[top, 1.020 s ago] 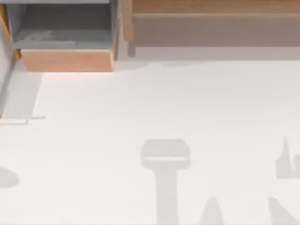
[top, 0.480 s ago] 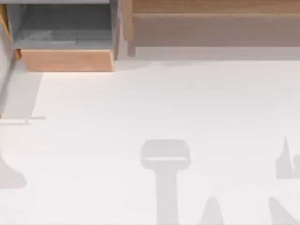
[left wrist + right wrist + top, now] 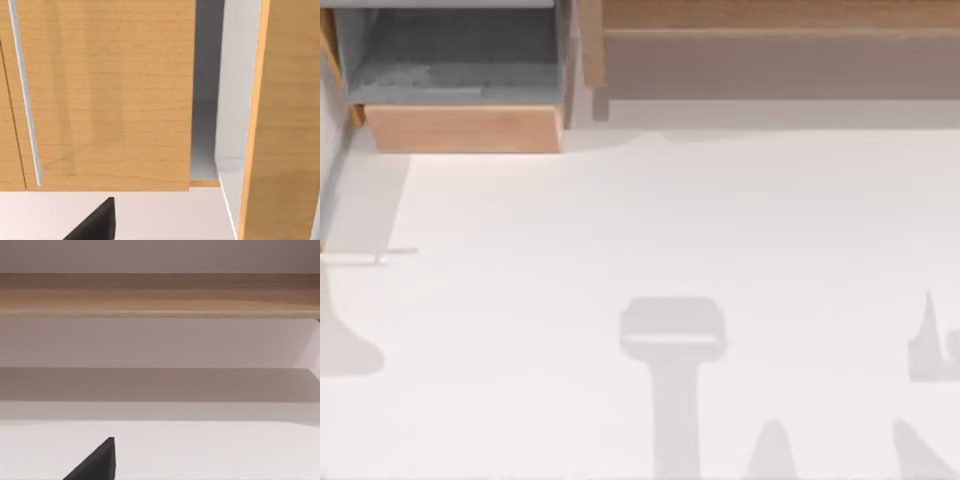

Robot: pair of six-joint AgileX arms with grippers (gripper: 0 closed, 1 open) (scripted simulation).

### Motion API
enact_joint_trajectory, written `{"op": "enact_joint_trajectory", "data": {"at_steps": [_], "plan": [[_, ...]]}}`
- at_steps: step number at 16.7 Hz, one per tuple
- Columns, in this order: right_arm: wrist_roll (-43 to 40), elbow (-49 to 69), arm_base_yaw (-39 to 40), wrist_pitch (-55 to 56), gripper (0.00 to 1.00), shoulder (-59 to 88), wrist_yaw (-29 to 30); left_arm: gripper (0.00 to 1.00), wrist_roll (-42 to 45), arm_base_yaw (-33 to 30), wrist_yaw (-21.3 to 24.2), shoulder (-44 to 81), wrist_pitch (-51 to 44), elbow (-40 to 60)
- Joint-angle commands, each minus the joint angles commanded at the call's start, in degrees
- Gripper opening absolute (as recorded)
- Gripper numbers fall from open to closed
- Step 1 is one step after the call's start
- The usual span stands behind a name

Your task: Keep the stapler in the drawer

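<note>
the drawer (image 3: 463, 128) sits pulled open at the far left of the table (image 3: 720, 220), its tan front panel facing the near side and its grey floor bare as far as i can see, beside the wider wooden shelf unit (image 3: 770, 40) at the far right. that open position looks meant to let something be dropped in from above. i cannot make out the stapler, so i cannot say where it lies, and whether either gripper is open or holding anything i cannot tell.
</note>
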Motion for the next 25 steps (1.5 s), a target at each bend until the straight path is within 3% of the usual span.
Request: {"op": "enact_joint_trajectory", "data": {"at_steps": [1,14,25], "plan": [[0.0,0.0,0.0,0.0,1.00,0.0,0.0,1.00,0.0,0.0,0.0,0.0,0.0,0.0],[0.0,0.0,0.0,0.0,1.00,0.0,0.0,0.02,0.0,0.0,0.0,0.0,0.0,0.0],[0.0,0.0,0.0,0.0,1.00,0.0,0.0,0.00,-0.2,-0.6,-0.5,1.2,-1.3,0.9]]}}
